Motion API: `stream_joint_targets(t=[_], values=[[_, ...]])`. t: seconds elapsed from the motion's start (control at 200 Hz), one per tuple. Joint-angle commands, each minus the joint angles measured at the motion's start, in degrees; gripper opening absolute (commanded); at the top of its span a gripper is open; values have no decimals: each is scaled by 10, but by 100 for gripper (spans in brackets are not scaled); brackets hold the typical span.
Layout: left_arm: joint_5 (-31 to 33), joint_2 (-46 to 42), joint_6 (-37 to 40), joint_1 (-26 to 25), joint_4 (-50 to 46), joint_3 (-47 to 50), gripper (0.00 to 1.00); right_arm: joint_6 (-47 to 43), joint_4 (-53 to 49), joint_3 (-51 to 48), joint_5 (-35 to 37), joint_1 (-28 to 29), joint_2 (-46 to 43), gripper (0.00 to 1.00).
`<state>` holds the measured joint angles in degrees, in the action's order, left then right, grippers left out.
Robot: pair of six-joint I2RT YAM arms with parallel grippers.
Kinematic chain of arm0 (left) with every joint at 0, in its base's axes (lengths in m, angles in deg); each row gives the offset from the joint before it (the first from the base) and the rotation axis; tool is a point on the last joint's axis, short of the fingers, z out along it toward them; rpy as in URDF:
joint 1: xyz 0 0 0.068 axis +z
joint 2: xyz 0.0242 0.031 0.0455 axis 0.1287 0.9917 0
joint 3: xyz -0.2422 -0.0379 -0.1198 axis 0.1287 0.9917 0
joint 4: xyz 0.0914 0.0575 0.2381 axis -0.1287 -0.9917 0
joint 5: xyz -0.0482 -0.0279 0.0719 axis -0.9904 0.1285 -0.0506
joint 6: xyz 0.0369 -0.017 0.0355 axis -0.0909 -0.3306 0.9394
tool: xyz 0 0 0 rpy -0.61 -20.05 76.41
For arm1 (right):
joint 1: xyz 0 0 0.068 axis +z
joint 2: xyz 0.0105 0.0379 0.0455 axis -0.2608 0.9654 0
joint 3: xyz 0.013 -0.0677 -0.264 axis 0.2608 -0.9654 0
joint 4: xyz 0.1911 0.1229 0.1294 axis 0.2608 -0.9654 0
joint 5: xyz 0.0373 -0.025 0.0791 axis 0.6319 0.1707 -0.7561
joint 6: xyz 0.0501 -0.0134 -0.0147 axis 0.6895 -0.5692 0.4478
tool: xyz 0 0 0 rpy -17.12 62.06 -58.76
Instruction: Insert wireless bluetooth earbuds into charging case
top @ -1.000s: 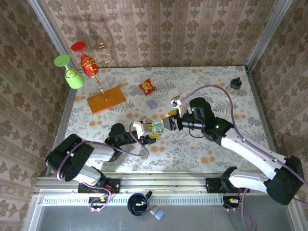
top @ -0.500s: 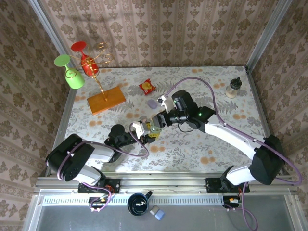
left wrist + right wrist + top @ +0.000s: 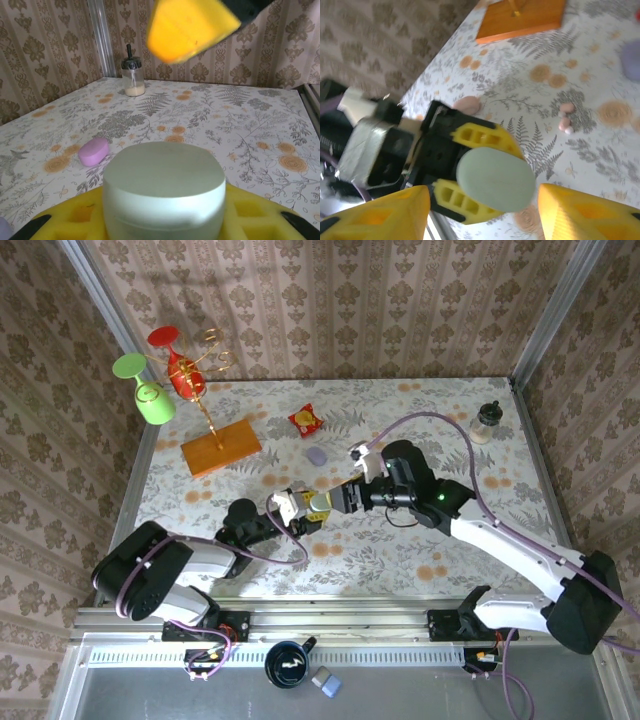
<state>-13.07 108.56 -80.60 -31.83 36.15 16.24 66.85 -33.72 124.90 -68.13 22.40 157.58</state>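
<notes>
A pale green pebble-shaped charging case [image 3: 164, 187] sits closed between the yellow fingers of my left gripper [image 3: 310, 508], which is shut on it. The same green case [image 3: 496, 179] lies between the wide-apart yellow fingers of my right gripper [image 3: 482, 205], which is open and does not touch it. In the overhead view my right gripper [image 3: 345, 497] is just right of the case [image 3: 320, 504]. One right finger [image 3: 192, 22] hangs above the case. Tiny pink earbuds [image 3: 564, 121] lie loose on the table beyond the case.
A lilac case [image 3: 317, 455] lies behind the grippers, and a pinkish case [image 3: 467, 104] lies near the left gripper. A red-and-yellow snack packet [image 3: 305, 419], a wooden stand [image 3: 221, 446] with glasses, and a small jar [image 3: 485, 423] stand further back.
My right gripper pushed left over the green case half a second ago and has since drawn back to the right. The left gripper kept the case nearly still.
</notes>
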Motion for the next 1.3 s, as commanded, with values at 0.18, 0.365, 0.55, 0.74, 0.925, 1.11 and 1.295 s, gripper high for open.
stream_joint_targets(t=[0.18,0.365,0.55,0.74,0.925,1.11,1.295], values=[[9,-40,-49,7,15,-9,18,283,251,-137,-111,-37,-35,74],[11,-42,-54,5,16,-39,18,375,338,-185,-113,-37,-54,76],[14,-44,-59,2,16,-68,18,455,450,-230,-102,-37,-59,76],[6,-47,-73,-2,17,-91,18,529,567,-243,-115,-36,-28,75],[-1,-49,-88,-7,18,-106,18,569,630,-231,-138,-34,10,67],[-20,-50,-97,-11,18,-115,18,583,658,-216,-157,-32,36,58],[-35,-55,-98,-16,17,-116,19,571,635,-203,-164,-39,33,46]])
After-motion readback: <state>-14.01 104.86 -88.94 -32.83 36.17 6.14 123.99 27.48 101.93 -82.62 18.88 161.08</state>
